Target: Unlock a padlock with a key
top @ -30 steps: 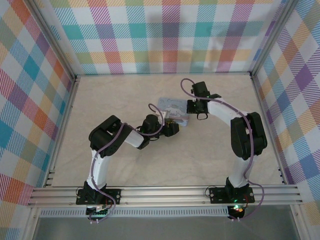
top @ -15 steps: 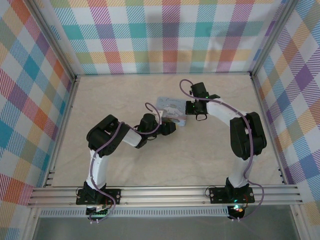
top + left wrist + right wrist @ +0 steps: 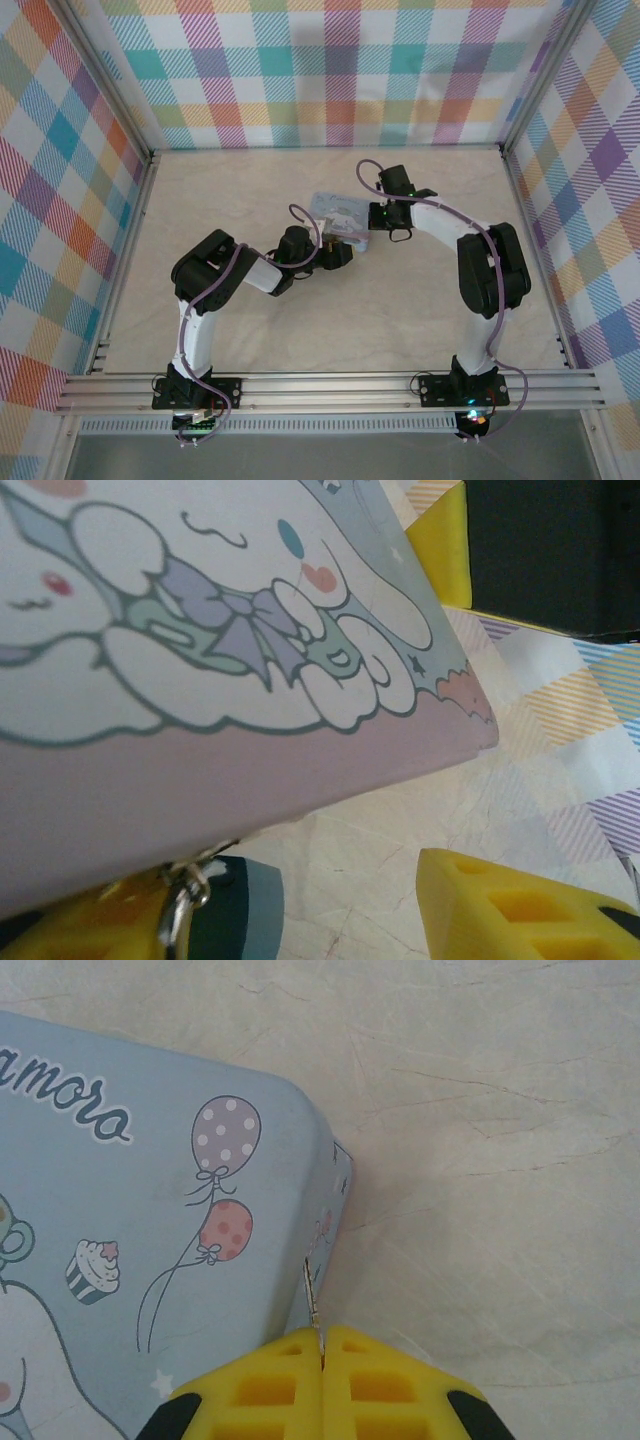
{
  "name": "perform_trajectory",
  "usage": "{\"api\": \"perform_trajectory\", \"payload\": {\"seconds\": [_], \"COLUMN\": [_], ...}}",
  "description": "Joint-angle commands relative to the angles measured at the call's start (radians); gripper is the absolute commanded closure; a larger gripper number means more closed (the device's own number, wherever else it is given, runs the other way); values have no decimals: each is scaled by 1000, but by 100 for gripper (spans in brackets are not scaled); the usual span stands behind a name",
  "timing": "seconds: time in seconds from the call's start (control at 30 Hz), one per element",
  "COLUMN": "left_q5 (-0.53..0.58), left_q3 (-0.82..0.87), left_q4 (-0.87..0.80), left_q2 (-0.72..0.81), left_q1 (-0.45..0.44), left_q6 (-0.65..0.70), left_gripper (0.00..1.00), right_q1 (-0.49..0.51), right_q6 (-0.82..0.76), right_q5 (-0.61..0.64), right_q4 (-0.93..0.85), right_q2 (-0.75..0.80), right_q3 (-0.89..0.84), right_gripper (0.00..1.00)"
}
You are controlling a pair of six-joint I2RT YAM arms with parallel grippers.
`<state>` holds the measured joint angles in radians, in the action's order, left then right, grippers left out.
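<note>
1. Left arm. In the top view the left gripper (image 3: 338, 252) lies low over the pale, marble-patterned table (image 3: 230, 190), at the near edge of the pale blue, cartoon-printed rectangular tin box (image 3: 342, 213). In the left wrist view its yellow fingers (image 3: 510, 910) are spread apart, with bare table between them. The hand is released, and no grasp can be seen.

2. Padlock. The small padlock (image 3: 205, 908) appears in the left wrist view as a silver metal loop joined to a dark body. It sits just under the tin's lower edge and directly beside the left-hand finger. The picture is blurred here, so it cannot be told whether the padlock touches that finger.

3. Tin box. The tin rests flat on the table between the two grippers, printed lid facing up.

4. Key. The thin dark metal key (image 3: 311, 1292) projects from the fingertips of the right gripper (image 3: 322, 1358). It lies against the tin's side wall, just below the rounded corner.

5. Right arm. The right gripper's yellow fingers are pressed together and clenched on the key. Its tips are just beside the far right corner of the tin.
</note>
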<state>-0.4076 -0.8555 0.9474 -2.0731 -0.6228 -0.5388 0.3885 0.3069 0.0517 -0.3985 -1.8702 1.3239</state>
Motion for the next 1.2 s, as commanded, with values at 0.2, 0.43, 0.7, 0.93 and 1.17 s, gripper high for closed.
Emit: {"api": "perform_trajectory", "payload": {"seconds": [0.2, 0.43, 0.7, 0.93, 1.17], "left_q5": [35, 58, 48, 1, -25], "left_q3": [10, 81, 114, 76, 66], "left_q4": [-68, -73, -76, -124, -189], "left_q2": [-36, 3, 21, 9, 21], "left_q1": [23, 53, 81, 91, 98], "left_q6": [-12, -12, -5, 9, 23], "left_gripper": [46, 53, 63, 86, 91], "right_q1": [33, 33, 33, 33, 32], "right_q6": [15, 15, 22, 23, 13], "right_q5": [-37, -30, -35, -36, -26], "right_q4": [-1, 3, 6, 9, 6], "right_q2": [-18, -20, -21, -17, -25], "right_q3": [3, 0, 0, -5, 5], "right_gripper": [100, 100, 100, 100, 100]}}
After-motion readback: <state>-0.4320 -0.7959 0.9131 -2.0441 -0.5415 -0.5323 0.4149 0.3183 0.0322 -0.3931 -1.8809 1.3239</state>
